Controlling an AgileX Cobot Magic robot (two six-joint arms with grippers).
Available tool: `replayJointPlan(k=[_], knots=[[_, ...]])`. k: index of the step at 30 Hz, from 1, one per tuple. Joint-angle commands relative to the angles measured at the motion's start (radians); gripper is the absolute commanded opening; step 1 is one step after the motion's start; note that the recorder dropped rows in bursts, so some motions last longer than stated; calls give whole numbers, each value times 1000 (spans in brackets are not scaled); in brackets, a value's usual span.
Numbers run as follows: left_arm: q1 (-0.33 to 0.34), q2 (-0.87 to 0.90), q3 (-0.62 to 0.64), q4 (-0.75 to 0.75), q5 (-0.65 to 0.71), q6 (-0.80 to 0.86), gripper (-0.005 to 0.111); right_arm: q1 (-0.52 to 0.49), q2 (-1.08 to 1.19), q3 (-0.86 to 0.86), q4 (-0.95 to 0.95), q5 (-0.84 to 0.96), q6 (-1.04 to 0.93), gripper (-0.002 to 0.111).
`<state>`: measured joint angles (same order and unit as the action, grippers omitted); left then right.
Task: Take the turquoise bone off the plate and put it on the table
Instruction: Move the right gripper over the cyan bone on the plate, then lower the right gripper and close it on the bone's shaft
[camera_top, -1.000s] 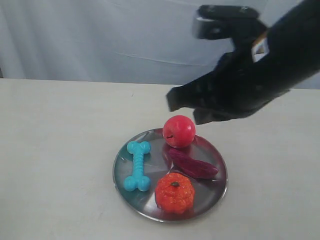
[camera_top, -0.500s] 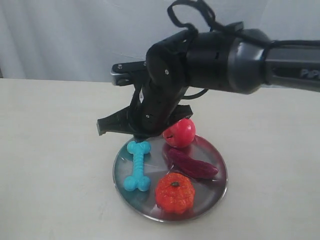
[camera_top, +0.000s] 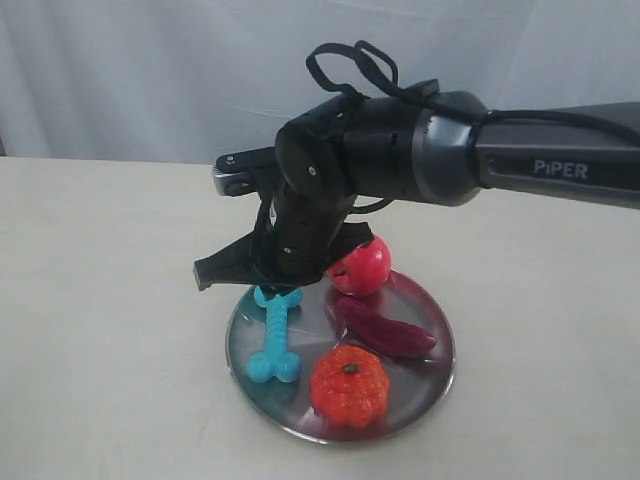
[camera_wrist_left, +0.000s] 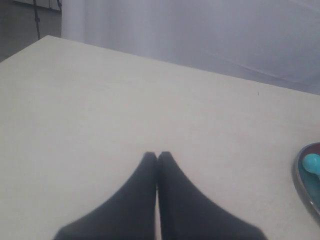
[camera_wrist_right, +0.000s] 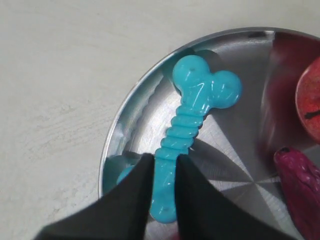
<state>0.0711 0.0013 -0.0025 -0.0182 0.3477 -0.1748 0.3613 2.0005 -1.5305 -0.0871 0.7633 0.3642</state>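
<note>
Only my right wrist view shows it: my right end effector (camera_wrist_right: 164, 159), slightly spread, straddles the shaft of the turquoise bone (camera_wrist_right: 195, 120) lying on the plate (camera_wrist_right: 119, 131). My left end effector (camera_wrist_left: 157, 156) hangs pressed together over the surface (camera_wrist_left: 100, 100).

In the exterior view the right tool (camera_top: 272, 284) partly covers the far end of the turquoise bone (camera_top: 273, 340). In the right wrist view its fingers (camera_wrist_right: 132, 200) hide part of the near end. The picture's edge cuts off the red apple (camera_wrist_right: 309, 107) and the purple vegetable (camera_wrist_right: 300, 190). The left wrist view catches only a sliver of the plate (camera_wrist_left: 301, 187).
</note>
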Motion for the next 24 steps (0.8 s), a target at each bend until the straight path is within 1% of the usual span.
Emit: replayJointPlan(k=[1,3,4,10,24], knots=[[-5,-1,3,-3,-5,-2,0,2,-1,-7,-8,-7,-8,51],[-5,-1,3,-3,-5,-2,0,2,-1,-7,16,-7,7,61],[-5,-1,3,-3,-5,-2,0,2,-1,-7,29,-9,15,63],[-5,-1,3,-3,-5,-2,0,2,11,-2,44,-29,26,63],[-5,-1,3,-3,-5,-2,0,2,114,-1,-14,-96,66,63]])
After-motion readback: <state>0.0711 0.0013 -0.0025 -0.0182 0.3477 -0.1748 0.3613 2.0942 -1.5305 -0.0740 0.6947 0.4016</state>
